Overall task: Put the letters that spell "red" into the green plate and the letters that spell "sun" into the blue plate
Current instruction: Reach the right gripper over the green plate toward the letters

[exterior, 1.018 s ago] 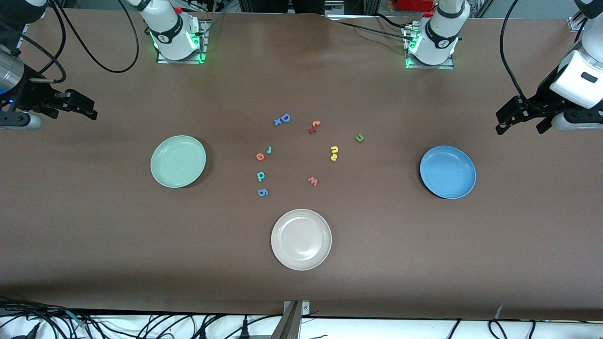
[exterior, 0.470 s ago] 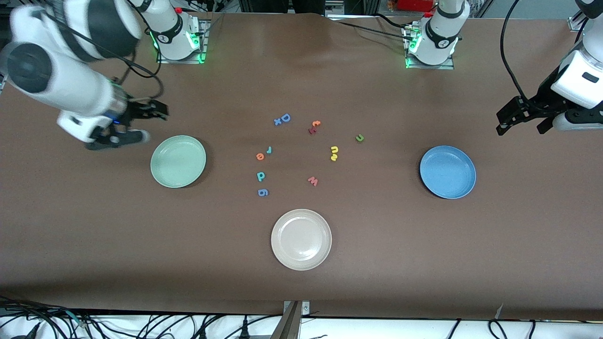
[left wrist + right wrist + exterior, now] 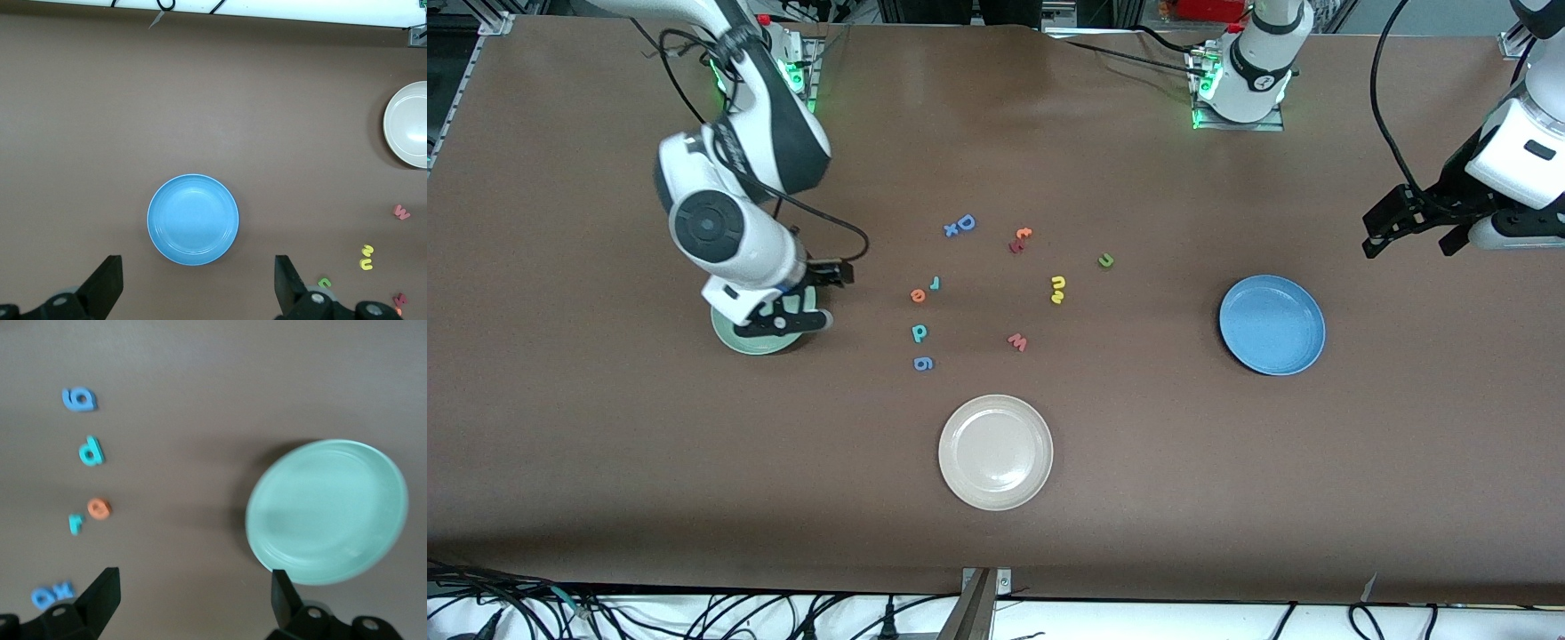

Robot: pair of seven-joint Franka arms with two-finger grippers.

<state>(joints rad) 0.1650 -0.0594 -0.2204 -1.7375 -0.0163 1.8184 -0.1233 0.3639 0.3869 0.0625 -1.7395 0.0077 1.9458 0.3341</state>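
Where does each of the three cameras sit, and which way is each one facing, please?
Front view: high across the table, facing the robots; both arms show, the right tool by the green plate, the left tool waiting near the blue plate.
Left wrist view: looks down on the blue plate; its open fingers show.
Right wrist view: looks down on the green plate and the letters that spell "red"; its open fingers show.
Shared: each wrist view's plate appears in the front view.

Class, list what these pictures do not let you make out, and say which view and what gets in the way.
- Green plate, front view: mostly hidden under the right arm's wrist.
- Right gripper, front view: largely covered by its own wrist.
- Yellow pair, front view: too small to tell "s" from "n".
- Beige plate, left wrist view: cut off by the edge.
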